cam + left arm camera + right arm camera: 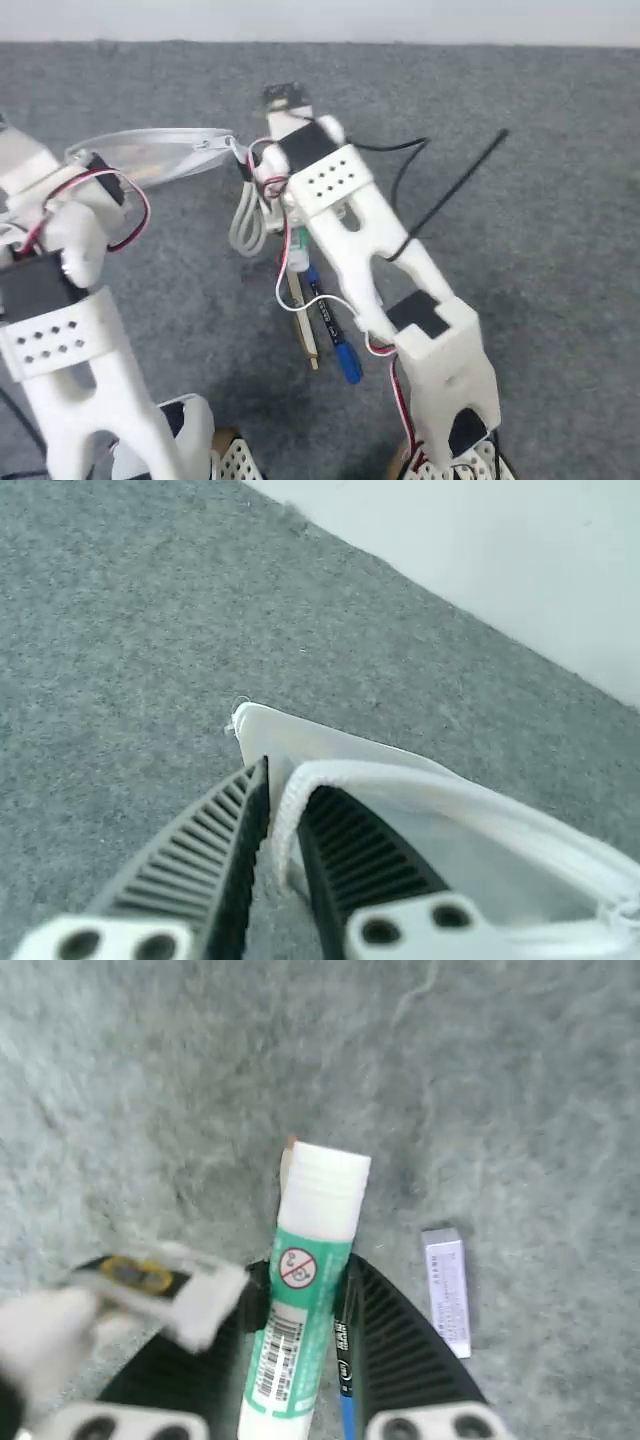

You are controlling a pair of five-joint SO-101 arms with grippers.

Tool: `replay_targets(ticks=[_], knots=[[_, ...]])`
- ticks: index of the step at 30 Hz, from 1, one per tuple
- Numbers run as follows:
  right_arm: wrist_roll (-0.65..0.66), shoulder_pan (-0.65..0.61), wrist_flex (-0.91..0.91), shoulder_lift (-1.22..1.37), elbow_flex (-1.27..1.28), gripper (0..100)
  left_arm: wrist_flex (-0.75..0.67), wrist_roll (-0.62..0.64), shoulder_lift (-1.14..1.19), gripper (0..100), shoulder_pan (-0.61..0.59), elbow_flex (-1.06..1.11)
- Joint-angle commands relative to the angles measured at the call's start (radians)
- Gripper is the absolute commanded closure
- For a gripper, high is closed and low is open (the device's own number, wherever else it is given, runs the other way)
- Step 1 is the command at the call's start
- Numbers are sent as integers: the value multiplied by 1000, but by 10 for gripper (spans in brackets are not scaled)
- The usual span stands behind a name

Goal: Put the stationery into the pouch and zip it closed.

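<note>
Pinching the glue stick (305,1290) by its barrel in the right hand (305,1265), probably light, stiff and slippery; clamping the soft, floppy pouch (480,850) by its zipper rim in the left hand (285,780).

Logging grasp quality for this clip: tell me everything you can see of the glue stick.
The glue stick is a plastic-looking cylinder with a white cap and a green-and-white label bearing a red-ringed symbol. Capped, it lies lengthwise between the black ribbed fingers of the right gripper, which close on its sides, cap end sticking out past their tips above grey carpet.
</note>
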Motion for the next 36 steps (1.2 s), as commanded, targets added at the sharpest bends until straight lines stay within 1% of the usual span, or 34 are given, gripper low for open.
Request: replay_targets(ticks=[1,9,13,16,22,27,36], knots=[[12,54,44,-159,69,992,5,11,-52,990,46,-25],[12,73,41,-406,311,992,3,-26,-51,990,147,-25],[12,74,25,-469,384,992,-2,-38,-40,990,186,-30],[12,74,-4,-475,431,992,0,-57,17,990,210,-35],[12,113,-91,-484,516,992,68,-57,123,991,204,-108],[12,136,-91,-512,517,992,71,-54,155,991,167,-111],[12,133,-102,-722,520,992,72,-54,186,991,163,-111]])
